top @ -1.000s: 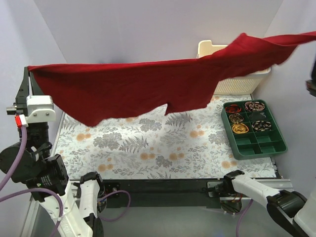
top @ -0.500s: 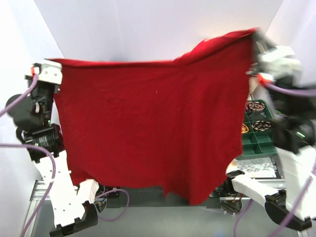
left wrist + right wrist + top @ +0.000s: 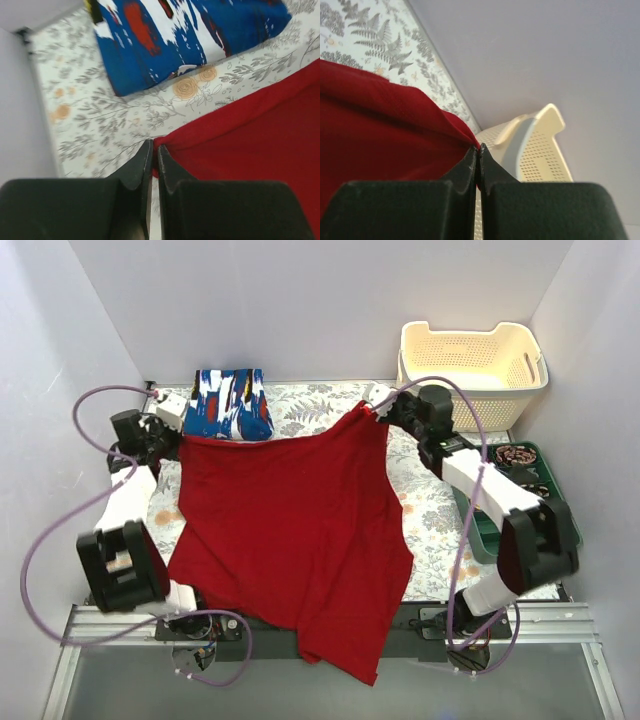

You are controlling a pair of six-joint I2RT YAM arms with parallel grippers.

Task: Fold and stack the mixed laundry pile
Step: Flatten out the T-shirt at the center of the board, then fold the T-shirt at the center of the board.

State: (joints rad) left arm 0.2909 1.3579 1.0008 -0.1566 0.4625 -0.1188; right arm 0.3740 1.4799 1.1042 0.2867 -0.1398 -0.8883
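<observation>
The deep red garment hangs spread out over the floral table mat, its lower hem hanging past the near edge. My left gripper is shut on its far-left corner. My right gripper is shut on its far-right corner, held well above the mat. The blue printed garment lies folded at the back left, just beyond the red cloth's far edge; it also shows in the left wrist view.
A cream perforated basket stands at the back right and shows in the right wrist view. A green tray of coiled items sits at the right edge, partly hidden by my right arm.
Both arms swung the red garment from held up in the air down and forward. Its far edge is still held up off the mat, with the blue garment uncovered behind it.
</observation>
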